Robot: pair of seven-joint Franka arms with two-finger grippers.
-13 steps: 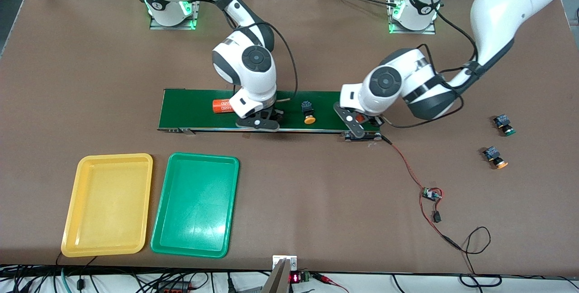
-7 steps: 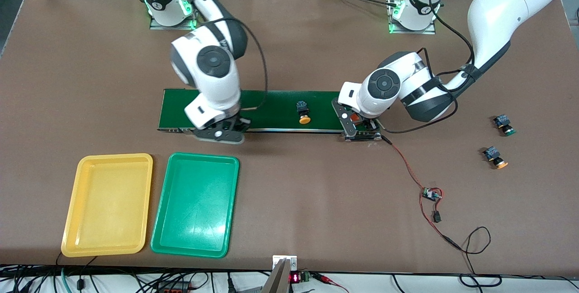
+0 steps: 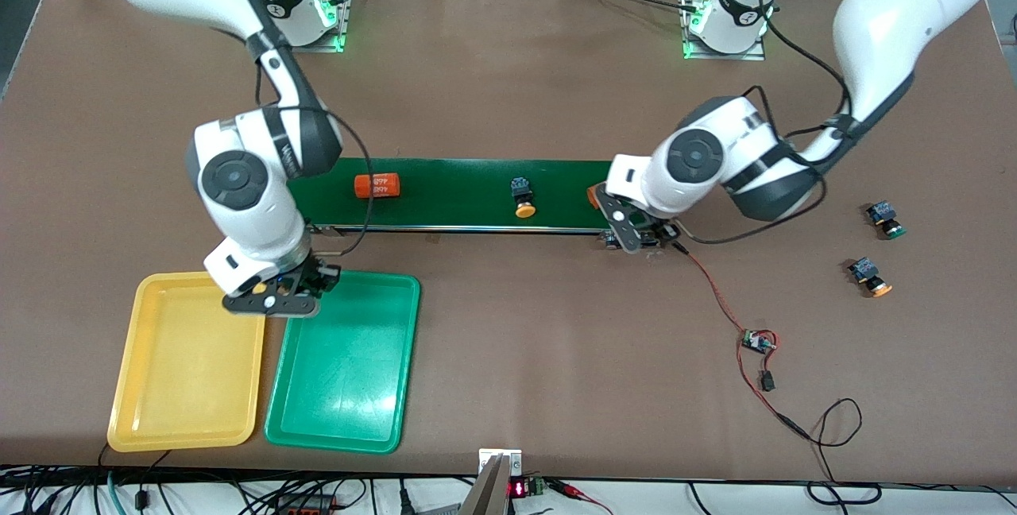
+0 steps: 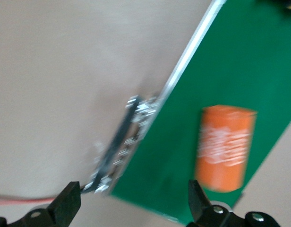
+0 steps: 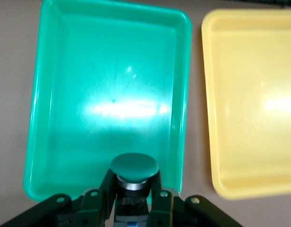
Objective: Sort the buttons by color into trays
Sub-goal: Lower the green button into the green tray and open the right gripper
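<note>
Right pincer (image 5: 132, 196) clamped on green button (image 5: 134, 171) body, over green tray (image 3: 342, 435) edge. Left pincer (image 4: 136, 208) apart over belt (image 3: 461, 189) end. Button looks light, rigid; grip body, cap's slick.

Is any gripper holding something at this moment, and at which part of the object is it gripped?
The right gripper, over the trays, holds a green-capped button by its body just below the cap. The left gripper, open over the conveyor belt's end, holds nothing.
</note>
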